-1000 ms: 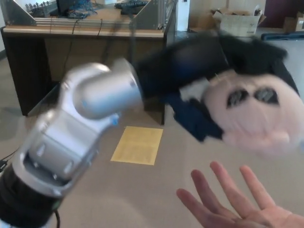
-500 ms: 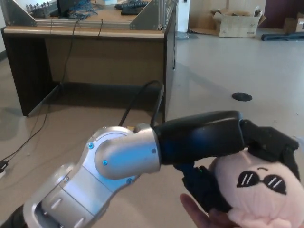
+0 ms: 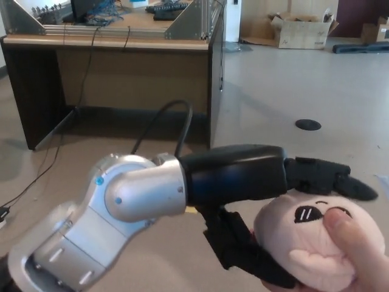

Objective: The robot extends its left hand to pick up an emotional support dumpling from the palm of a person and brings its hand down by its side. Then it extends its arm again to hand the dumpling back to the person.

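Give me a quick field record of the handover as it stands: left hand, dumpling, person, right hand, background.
left hand: extended forward, black fingers above and below the dumpling, in contact with it
dumpling: pink plush with sunglasses face, tilted, at lower right
person's hand: thumb pressed on the dumpling's front, gripping it from the right
right hand: not in view
background: wooden desk with cables, cardboard box far behind

dumpling [image 3: 304, 234]: lower part cut by bottom edge, right side hidden under person's thumb [image 3: 355, 234] | person's palm: hidden | left hand [image 3: 285, 213]: thumb half hidden beneath dumpling | right hand: out of frame
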`<state>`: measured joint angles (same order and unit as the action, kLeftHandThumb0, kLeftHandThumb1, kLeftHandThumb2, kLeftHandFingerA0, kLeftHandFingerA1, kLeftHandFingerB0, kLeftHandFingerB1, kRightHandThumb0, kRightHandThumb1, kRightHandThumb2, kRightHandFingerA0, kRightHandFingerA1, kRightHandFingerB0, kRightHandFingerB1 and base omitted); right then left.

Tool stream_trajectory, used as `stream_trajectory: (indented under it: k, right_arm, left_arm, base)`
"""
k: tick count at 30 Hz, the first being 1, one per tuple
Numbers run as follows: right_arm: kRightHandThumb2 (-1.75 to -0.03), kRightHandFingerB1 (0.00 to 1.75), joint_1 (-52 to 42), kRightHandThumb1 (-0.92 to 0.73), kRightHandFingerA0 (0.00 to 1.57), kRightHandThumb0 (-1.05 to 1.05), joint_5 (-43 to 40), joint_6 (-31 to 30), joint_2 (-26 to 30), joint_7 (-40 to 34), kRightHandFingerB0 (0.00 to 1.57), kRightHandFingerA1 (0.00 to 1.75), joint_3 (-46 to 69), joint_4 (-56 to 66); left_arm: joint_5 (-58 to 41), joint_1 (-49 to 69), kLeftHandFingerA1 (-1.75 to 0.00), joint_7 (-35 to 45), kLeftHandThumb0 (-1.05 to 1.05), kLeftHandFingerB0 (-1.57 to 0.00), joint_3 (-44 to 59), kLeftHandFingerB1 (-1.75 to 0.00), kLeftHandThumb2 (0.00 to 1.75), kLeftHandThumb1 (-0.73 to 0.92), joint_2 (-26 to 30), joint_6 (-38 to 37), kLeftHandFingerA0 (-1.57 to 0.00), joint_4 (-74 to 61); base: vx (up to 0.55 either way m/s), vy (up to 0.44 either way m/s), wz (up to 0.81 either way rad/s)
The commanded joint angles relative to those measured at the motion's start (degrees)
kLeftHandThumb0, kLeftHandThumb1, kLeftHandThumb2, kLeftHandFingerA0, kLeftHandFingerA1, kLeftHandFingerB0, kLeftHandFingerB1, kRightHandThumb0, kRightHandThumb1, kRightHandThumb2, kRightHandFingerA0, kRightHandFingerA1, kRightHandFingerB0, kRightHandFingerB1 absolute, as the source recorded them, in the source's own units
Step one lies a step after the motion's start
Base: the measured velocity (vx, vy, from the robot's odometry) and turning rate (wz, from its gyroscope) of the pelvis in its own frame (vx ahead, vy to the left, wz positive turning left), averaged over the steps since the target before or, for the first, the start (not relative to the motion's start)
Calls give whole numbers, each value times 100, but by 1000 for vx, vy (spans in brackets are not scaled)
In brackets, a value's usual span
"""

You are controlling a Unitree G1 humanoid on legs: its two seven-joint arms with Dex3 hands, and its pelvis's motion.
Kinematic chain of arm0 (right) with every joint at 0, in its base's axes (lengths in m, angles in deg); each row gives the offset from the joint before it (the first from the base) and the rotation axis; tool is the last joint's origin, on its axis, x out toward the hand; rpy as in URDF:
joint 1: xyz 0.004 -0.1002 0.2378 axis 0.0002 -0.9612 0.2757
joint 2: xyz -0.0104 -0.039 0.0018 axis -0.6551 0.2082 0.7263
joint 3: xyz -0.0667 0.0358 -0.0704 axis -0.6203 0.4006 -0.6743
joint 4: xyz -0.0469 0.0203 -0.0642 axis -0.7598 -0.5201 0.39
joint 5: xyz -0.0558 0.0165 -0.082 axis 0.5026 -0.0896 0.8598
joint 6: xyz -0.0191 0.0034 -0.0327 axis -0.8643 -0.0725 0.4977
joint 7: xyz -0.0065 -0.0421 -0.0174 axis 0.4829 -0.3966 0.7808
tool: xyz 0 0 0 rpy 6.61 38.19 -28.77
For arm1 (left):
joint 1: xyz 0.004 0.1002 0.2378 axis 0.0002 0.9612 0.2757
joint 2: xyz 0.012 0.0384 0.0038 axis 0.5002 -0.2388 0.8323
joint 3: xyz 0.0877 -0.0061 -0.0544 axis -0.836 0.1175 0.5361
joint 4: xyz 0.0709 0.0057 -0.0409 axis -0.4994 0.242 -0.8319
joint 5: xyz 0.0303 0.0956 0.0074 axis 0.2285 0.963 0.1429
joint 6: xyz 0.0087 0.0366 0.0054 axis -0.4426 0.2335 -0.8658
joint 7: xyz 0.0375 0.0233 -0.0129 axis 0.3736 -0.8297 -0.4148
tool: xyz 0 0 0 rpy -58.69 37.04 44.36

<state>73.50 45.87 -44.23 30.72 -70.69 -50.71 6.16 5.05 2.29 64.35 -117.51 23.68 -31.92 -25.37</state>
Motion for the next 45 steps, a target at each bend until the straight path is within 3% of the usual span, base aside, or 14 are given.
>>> stream_trajectory:
  k: [1,10,18,20,27,28,31,32,34,35,41,42,43,45]
  right_arm:
    - [-60,48,78,-67,77,-38,23,-209,82,-23,68,55,-14,-45]
    - [-59,45,104,-69,74,-32,76,-103,125,-33,65,50,-70,-1]
    - [-58,49,102,-61,83,-28,-72,-90,44,15,71,55,67,131]
    - [-59,49,102,-61,84,-27,-66,-85,43,5,72,55,61,135]
    - [-59,49,14,-61,84,-29,-38,-109,77,-3,71,57,46,182]
    - [-58,49,-67,-61,83,-27,-63,-62,77,-14,71,56,64,189]
    - [-58,49,-316,-60,84,-27,-115,45,88,-41,71,56,108,231]
    - [-58,49,-380,-60,85,-27,-117,57,91,-55,72,56,112,248]
    - [-58,49,-399,-60,85,-27,-118,60,93,-57,72,56,116,256]
    - [-58,49,-495,-61,84,-28,-127,73,74,-68,71,56,117,268]
    - [-58,49,-561,-61,84,-28,-118,90,43,-135,72,56,122,277]
    - [-58,49,-563,-61,83,-27,-165,49,25,-130,72,54,163,306]
    - [-58,49,-557,-61,83,-27,-186,38,13,-134,72,54,182,307]
    - [-58,49,-536,-61,84,-27,-196,50,-3,-134,72,56,188,274]
  left_arm:
    - [12,-299,-3,564,-82,0,21,0,90,42,170,448,0,-63]
    - [-111,-530,-3,835,-82,0,265,0,88,43,202,748,0,-14]
    - [-1140,-1533,0,1276,-83,0,1734,0,56,51,445,1351,0,887]
    - [-1444,-1802,0,1339,-79,0,2396,0,84,44,700,1412,0,1312]
    - [-1427,-1449,-11,1223,-77,0,3108,0,86,42,1206,1147,0,1532]
    - [-1354,-852,-37,941,-64,-2,3415,-20,81,37,1147,931,-3,1344]
    - [-1216,1021,-40,417,-72,-6,4231,-26,76,42,894,283,-10,797]
    - [-1197,1531,-48,378,-35,0,4391,-48,84,20,783,109,-1,697]
    - [-1199,1713,-48,354,-35,0,4444,-48,84,20,745,39,-1,651]
    - [-924,2924,-42,213,-74,-8,4694,-35,76,46,429,-871,-20,863]
    - [-650,4167,-43,-34,-74,-10,4897,-35,78,48,119,-1865,-21,1253]
    - [-569,4891,-48,-182,-35,0,5015,-47,90,31,-152,-2388,-4,1818]
    - [-495,5276,-43,-305,-69,-11,5069,-35,75,48,-283,-2659,-21,2127]
    - [-435,5491,-42,-441,-71,-12,5088,-35,75,48,-330,-2810,-21,2397]
  base:
    - [0,0,0]
    - [0,0,0]
    - [0,0,0]
    - [0,0,0]
    - [0,0,0]
    - [0,0,0]
    - [0,0,3]
    - [0,0,0]
    - [0,0,0]
    - [0,0,0]
    - [0,0,0]
    - [0,0,0]
    - [0,0,0]
    - [0,0,0]
